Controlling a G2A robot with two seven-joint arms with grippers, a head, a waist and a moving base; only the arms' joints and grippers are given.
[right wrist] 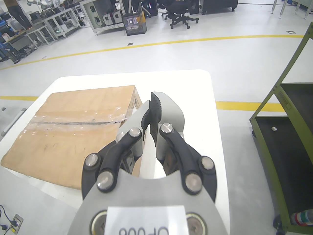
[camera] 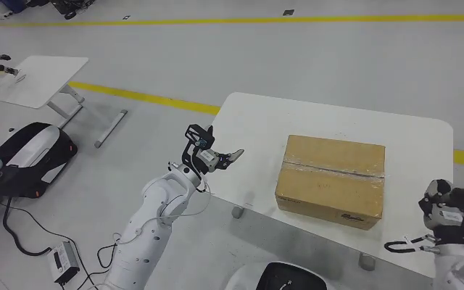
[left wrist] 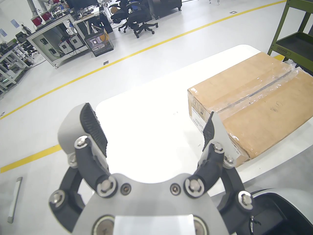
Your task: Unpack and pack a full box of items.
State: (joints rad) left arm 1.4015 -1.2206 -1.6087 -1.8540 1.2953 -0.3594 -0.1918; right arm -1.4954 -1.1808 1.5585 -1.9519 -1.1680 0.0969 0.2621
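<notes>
I see my left gripper [left wrist: 149, 121] spread wide, empty; my right gripper [right wrist: 152, 107] pinched together, empty. The left wrist view catches the box [left wrist: 254, 108] with its end label [left wrist: 197, 118], unreadable.

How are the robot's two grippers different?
The left gripper is wide open, but the right gripper is shut. The left gripper is at one end of the box, and the right gripper is at the other end. Both are empty and both point forward across the table.
</notes>
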